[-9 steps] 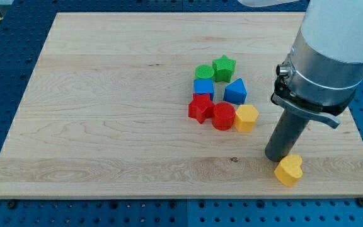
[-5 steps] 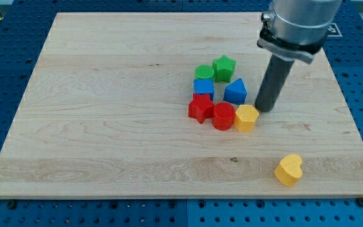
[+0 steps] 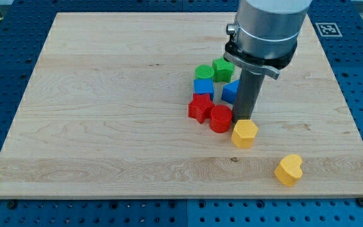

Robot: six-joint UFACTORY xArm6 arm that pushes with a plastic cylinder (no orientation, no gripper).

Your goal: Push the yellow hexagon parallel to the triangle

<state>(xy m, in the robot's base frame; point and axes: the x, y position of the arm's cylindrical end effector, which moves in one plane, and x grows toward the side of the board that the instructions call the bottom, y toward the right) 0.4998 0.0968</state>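
The yellow hexagon (image 3: 244, 133) lies on the wooden board just below the block cluster, apart from the red round block (image 3: 221, 118). My tip (image 3: 243, 118) rests right at the hexagon's top edge, touching or nearly touching it. The rod hides the right part of the blue triangle (image 3: 230, 92), which shows only at its left side, above the hexagon.
A red star (image 3: 200, 107), a blue block (image 3: 203, 87), a green round block (image 3: 203, 72) and a green star (image 3: 222, 69) make up the cluster. A yellow heart (image 3: 288, 169) lies near the board's bottom right. The board's edge (image 3: 181, 194) runs along the view's bottom.
My tip swung from beside the yellow heart up and left to the hexagon's right, then over its top. The hexagon slid down, away from the red round block.
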